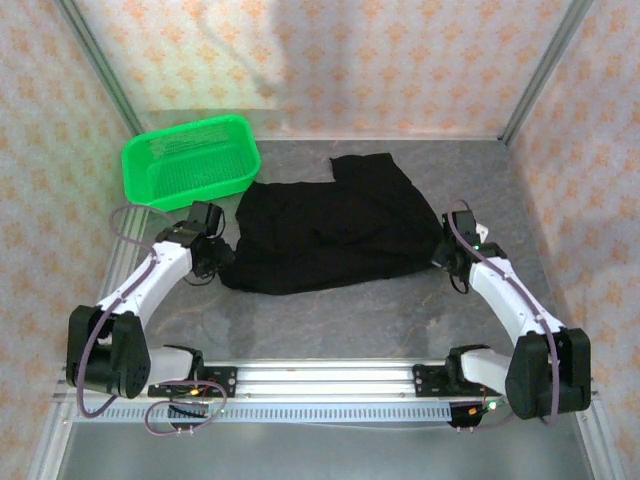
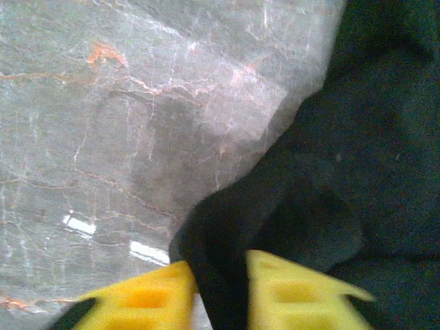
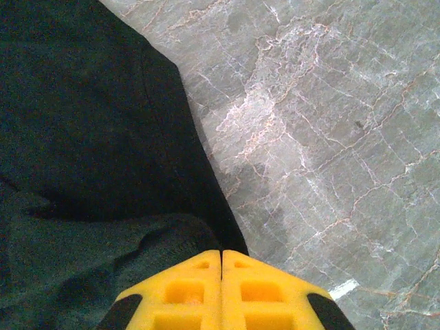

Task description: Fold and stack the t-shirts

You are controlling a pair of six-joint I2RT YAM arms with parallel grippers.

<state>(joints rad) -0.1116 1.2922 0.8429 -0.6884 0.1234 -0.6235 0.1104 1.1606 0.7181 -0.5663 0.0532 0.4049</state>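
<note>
Closest to me, the two arm bases sit on an aluminium rail (image 1: 320,378) along the front edge of the grey, marble-veined bench (image 1: 330,320), and both white arms reach forward over the stone. The left claw (image 1: 214,260) is down at the near-left corner of the black t-shirt (image 1: 330,235). Up close, its yellow fingers (image 2: 144,299) stand either side of a fold of the dark cloth (image 2: 330,172), not clamped on it, with bare bench off to the side. The right claw (image 1: 446,256) is at the shirt's right edge. From its own camera the claw (image 3: 221,265) has its two yellow pads pressed flat together, the shirt's hem (image 3: 103,137) bunched right at their tips, though I cannot tell whether any cloth is caught between them. The t-shirt itself lies rumpled and spread across the middle of the bench between the two claws, one part trailing toward the back. Beyond its far-left corner, just beside the cloth, stands a bright green mesh basket (image 1: 200,188), near the patterned back wall (image 1: 330,60).
</note>
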